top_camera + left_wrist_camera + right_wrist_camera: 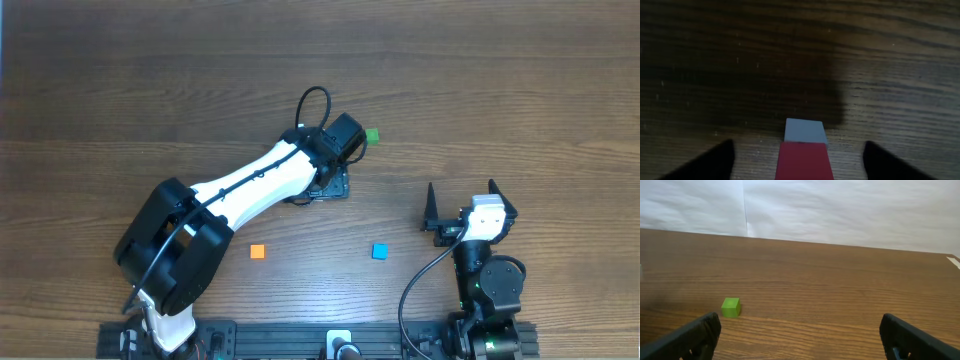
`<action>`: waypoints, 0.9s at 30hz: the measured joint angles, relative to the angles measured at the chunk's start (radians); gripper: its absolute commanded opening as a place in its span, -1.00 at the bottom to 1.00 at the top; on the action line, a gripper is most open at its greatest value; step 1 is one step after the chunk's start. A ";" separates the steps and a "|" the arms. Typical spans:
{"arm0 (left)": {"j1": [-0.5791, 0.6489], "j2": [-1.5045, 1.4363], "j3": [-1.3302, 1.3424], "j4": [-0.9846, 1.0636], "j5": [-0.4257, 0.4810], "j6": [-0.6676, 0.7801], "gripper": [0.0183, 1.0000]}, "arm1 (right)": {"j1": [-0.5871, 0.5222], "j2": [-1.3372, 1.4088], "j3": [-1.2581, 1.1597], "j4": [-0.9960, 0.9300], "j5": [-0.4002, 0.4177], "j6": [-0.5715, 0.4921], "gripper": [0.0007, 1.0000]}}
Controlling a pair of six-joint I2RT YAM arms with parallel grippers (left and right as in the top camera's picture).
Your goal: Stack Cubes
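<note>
A red cube (804,161) lies on a pale grey-blue cube between the wide-apart fingers of my left gripper (799,145), which is open and not touching it. From above, the left gripper (330,185) sits near the table's middle, just below a green cube (372,135). An orange cube (258,251) and a blue cube (380,251) rest nearer the front. My right gripper (461,190) is open at the right, with the green cube (731,307) far ahead of it.
The brown wooden table (520,90) stretches bare to the back and left. A white wall (840,210) rises behind the table's far edge. The left arm's white link (250,185) crosses the left middle.
</note>
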 measured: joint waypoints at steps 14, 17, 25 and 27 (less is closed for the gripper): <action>0.000 -0.259 -0.010 -0.108 0.001 -0.001 1.00 | 0.000 0.000 0.000 0.000 0.000 0.000 0.98; 0.000 -0.379 -0.016 -0.164 0.000 0.000 1.00 | 0.000 0.000 0.000 0.000 0.000 0.000 0.99; 0.000 -0.652 -0.324 -0.177 -0.019 -0.009 1.00 | 0.000 0.000 0.000 0.000 -0.001 0.000 0.98; 0.000 -0.709 -0.444 -0.140 -0.018 -0.029 1.00 | 0.000 0.000 0.000 0.000 -0.001 0.000 0.98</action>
